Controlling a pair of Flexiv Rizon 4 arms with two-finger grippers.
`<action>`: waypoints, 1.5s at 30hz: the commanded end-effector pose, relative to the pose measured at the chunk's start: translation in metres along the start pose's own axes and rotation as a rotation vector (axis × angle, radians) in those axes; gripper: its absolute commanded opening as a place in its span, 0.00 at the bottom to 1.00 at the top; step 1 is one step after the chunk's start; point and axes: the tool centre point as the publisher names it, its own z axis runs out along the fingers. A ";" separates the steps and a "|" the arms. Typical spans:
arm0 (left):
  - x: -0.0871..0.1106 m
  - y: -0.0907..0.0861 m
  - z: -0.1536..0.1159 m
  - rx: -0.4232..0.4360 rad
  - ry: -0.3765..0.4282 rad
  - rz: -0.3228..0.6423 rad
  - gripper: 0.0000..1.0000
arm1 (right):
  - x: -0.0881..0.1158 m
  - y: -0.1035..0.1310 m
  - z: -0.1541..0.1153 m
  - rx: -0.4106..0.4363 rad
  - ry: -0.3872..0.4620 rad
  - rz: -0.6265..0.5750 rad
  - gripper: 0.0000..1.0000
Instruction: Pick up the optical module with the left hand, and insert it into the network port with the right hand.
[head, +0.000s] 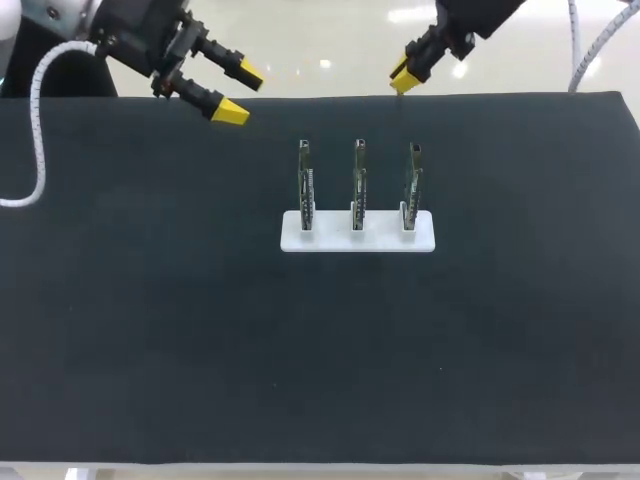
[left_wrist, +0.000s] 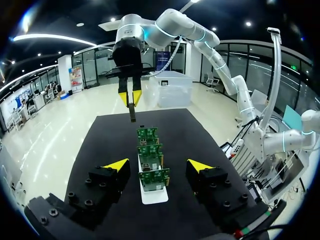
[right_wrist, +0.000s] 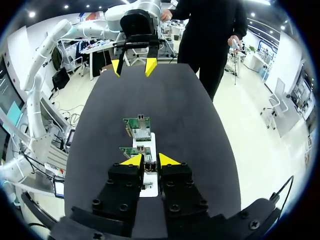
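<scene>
Network-port boards (head: 358, 185), three, stand upright in a white rack (head: 357, 241) mid-worktop (head: 150, 330), likely so ports stay reachable; left hand (head: 242, 92) hangs wide beyond them, right hand (head: 400, 78) opposite, most likely holding a thin dark piece.

The left gripper (left_wrist: 158, 164) is held wide, its black fingers (left_wrist: 107, 181) with bright yellow tips well apart above the black table mat (left_wrist: 100, 145). Between and ahead of them, three green circuit boards (left_wrist: 148, 150) stand upright in a row on a white rectangular base (left_wrist: 154, 196). Past the farthest board, the white right arm (left_wrist: 170, 22) arches down, and the right gripper (left_wrist: 131, 97) points at the mat's far edge. A slim dark piece (left_wrist: 132, 115) shows just under it; it is most likely held
</scene>
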 end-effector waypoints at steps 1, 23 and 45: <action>0.000 0.001 0.000 0.002 0.003 -0.001 1.00 | 0.008 0.004 0.001 0.009 -0.005 -0.003 0.00; 0.000 0.001 0.000 0.002 0.003 -0.001 1.00 | 0.027 0.025 0.009 0.009 -0.001 -0.042 0.00; 0.000 0.001 0.000 0.002 0.003 -0.001 1.00 | 0.037 0.023 0.010 0.007 -0.002 -0.067 0.00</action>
